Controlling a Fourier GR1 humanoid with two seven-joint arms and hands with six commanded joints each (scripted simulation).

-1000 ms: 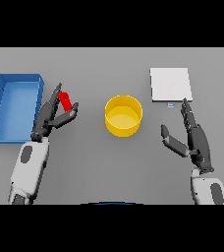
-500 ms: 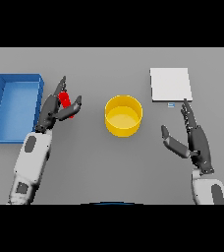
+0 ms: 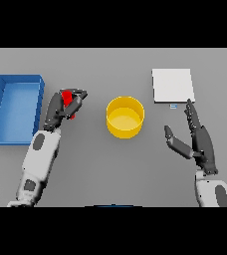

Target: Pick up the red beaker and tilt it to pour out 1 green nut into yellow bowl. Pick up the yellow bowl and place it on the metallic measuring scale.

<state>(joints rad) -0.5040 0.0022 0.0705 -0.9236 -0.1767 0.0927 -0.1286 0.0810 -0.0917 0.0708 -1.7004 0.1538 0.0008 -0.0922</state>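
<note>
Taking the yellow bowl [image 3: 125,116] as the landmark: nearest, to its right and a little toward the robot, the right hand [image 3: 197,139] hangs over the table [image 3: 110,164] with its fingers straight and spread, thumb out toward the bowl, holding nothing, much as it was 1 second ago. To the bowl's left, the left hand [image 3: 63,107] has its fingers curled round the red beaker [image 3: 67,99]. Over the last second that hand has reached the beaker and closed on it; the beaker has hardly moved and is still well short of the rim. That suggests the grasp is just being made and the lift is still to come; no green nut can be made out.

Farther left sits a blue bin [image 3: 16,107]. Beyond the bowl and to its right lies the metallic measuring scale [image 3: 172,85], a pale square plate. The table is plain grey; no room shows behind it.
</note>
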